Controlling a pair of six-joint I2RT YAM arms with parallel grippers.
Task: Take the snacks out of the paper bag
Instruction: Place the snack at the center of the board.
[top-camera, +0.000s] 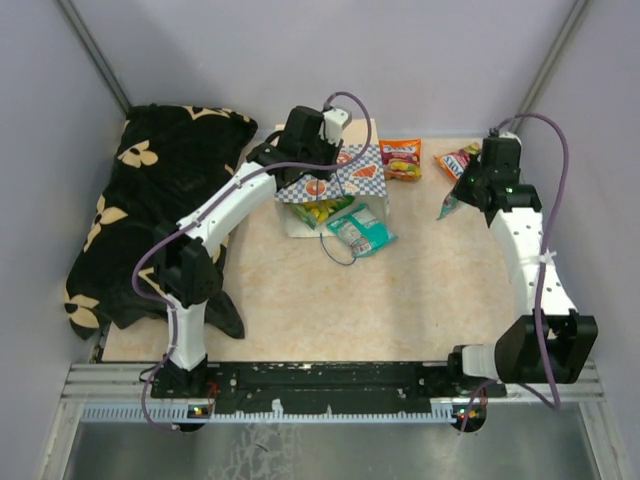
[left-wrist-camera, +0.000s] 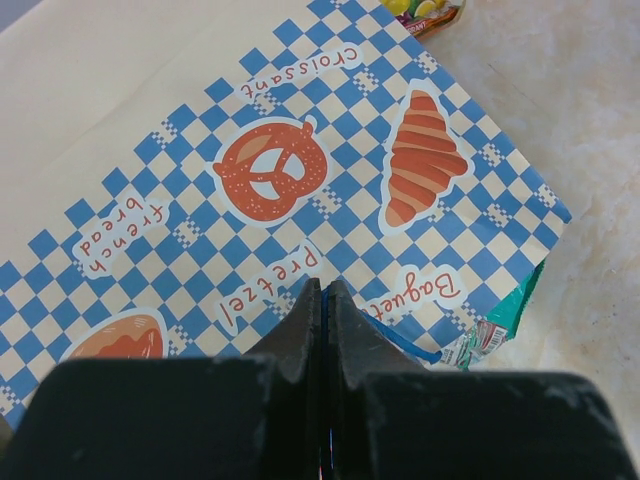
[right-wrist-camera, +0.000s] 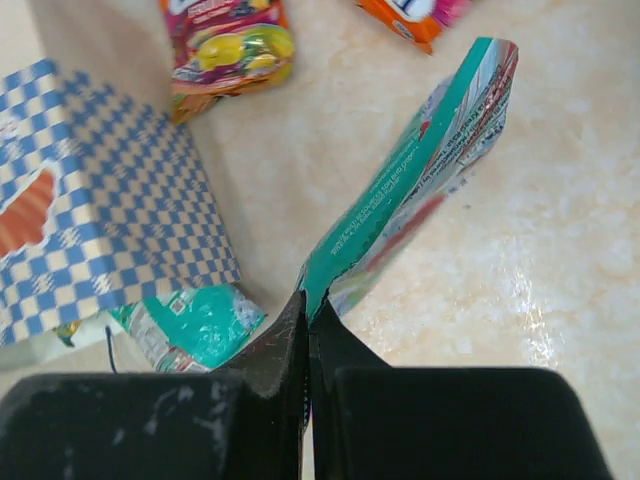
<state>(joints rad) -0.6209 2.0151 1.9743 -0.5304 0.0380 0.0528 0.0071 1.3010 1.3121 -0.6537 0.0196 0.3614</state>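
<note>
The paper bag (top-camera: 352, 176) lies tilted at the back middle of the table, its checkered band (left-wrist-camera: 300, 180) filling the left wrist view. My left gripper (left-wrist-camera: 322, 292) is shut on its thin blue cord handle (left-wrist-camera: 405, 343), holding the bag from above (top-camera: 303, 165). A green-yellow snack (top-camera: 325, 212) and a teal one (top-camera: 361, 232) lie at the bag's mouth. My right gripper (right-wrist-camera: 308, 305) is shut on another teal snack (right-wrist-camera: 430, 165), which hangs above the table to the bag's right (top-camera: 451, 205). A red snack (top-camera: 401, 158) and an orange one (top-camera: 458, 160) lie on the table behind.
A black flower-patterned cloth (top-camera: 150, 200) covers the left side of the table. Bare marbled tabletop (top-camera: 420, 300) lies in front of the bag. Grey walls close in the back and both sides.
</note>
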